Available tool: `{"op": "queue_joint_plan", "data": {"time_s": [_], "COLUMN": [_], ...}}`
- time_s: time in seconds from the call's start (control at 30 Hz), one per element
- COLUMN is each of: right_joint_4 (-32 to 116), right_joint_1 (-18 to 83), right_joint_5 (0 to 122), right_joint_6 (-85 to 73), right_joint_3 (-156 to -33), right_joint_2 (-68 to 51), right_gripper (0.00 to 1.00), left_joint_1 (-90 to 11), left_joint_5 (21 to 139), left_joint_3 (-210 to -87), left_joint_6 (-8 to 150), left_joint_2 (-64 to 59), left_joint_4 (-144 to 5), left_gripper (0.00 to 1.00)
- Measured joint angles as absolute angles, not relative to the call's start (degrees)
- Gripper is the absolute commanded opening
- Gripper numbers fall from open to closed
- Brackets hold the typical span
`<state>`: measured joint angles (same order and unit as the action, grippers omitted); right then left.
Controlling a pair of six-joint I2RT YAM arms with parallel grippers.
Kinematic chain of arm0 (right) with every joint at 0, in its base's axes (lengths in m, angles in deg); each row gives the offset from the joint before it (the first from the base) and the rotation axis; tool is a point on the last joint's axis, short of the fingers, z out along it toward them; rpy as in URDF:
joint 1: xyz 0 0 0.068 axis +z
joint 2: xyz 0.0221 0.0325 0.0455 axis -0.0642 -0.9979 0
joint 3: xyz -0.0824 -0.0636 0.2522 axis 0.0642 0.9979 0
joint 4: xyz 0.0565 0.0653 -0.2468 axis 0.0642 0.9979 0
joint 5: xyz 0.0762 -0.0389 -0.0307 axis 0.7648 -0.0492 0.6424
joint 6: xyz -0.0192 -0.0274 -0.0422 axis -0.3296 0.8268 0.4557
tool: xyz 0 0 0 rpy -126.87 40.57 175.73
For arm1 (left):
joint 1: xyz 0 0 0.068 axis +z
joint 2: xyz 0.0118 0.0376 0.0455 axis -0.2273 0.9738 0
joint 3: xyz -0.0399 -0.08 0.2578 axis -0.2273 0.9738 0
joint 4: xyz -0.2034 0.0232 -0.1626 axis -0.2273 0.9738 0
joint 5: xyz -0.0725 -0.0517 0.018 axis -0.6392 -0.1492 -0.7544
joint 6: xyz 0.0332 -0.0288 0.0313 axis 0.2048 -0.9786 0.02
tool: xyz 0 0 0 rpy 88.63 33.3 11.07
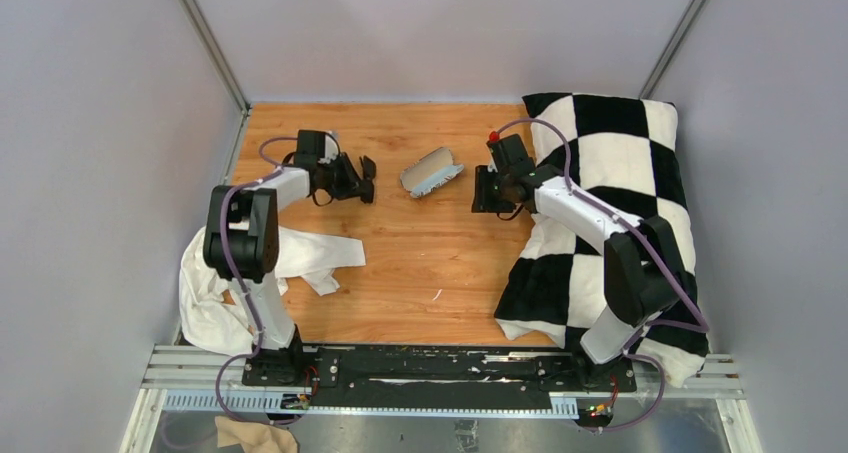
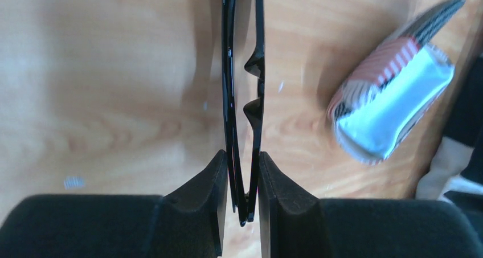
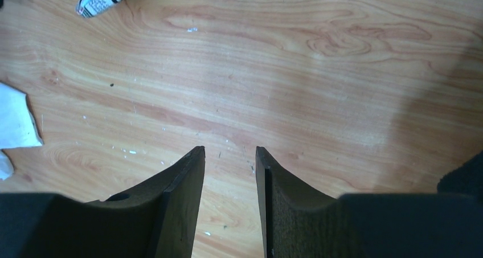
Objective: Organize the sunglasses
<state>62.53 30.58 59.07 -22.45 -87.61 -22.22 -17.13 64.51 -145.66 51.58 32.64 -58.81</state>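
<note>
1. Top view: the left gripper [image 1: 362, 185] is clamped on the small black folded sunglasses [image 1: 369, 165] over the left part of the wooden table [image 1: 400, 273]. A tan-grey oblong case with a striped edge [image 1: 432, 171] lies open between the arms. The right gripper [image 1: 487, 190] is near the case's other end, not touching it. There is a crumpled white cloth [image 1: 300, 258] on the left and a black-and-white checked pillow [image 1: 610, 173] on the right.
2. Left wrist: the fingers [image 2: 211, 195] pinch only one end of the thin frame. The rest sticks out ahead, seemingly off the wood. Risk: with such an end grip on slick plastic, the pair may swing or slip when tilted toward the case.
3. Right wrist: the jaws are apart and empty over bare wood, with the case only at the top-left corner. Risk: the case is unheld, so the glasses could shove it or snag on its rim.
</note>
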Motion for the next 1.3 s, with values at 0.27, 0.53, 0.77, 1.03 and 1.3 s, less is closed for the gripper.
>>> {"op": "queue_joint_plan", "data": {"time_s": [0.27, 0.53, 0.77, 1.03, 1.3], "right_joint_4": [60.7, 59.39, 58.95, 58.93, 58.86], "right_joint_1": [30.75, 31.06, 31.41, 32.3, 33.98], "right_joint_5": [59.53, 59.51, 59.49, 59.47, 59.56], "right_joint_6": [-22.43, -22.82, -23.65, -25.16, -27.04], "right_joint_3": [-81.82, -77.68, -76.9, -74.87, -73.64], "right_joint_2": [-16.47, -12.82, -12.1, -10.64, -8.74], "right_gripper": [0.43, 0.43, 0.43, 0.52, 0.54], "left_joint_1": [-24.08, -38.68, -48.62, -55.66, -56.38], "left_joint_5": [65.86, 69.77, 72.75, 72.72, 72.09], "left_joint_3": [-123.72, -111.41, -110.49, -115.98, -115.48], "left_joint_6": [48.95, 41.37, 35.45, 31.93, 30.79], "left_joint_2": [15.2, 5.1, 6.33, 15.24, 11.79], "left_joint_4": [-61.61, -65.39, -70.27, -75.25, -75.86], "left_gripper": [0.24, 0.27, 0.3, 0.57, 0.61]}}
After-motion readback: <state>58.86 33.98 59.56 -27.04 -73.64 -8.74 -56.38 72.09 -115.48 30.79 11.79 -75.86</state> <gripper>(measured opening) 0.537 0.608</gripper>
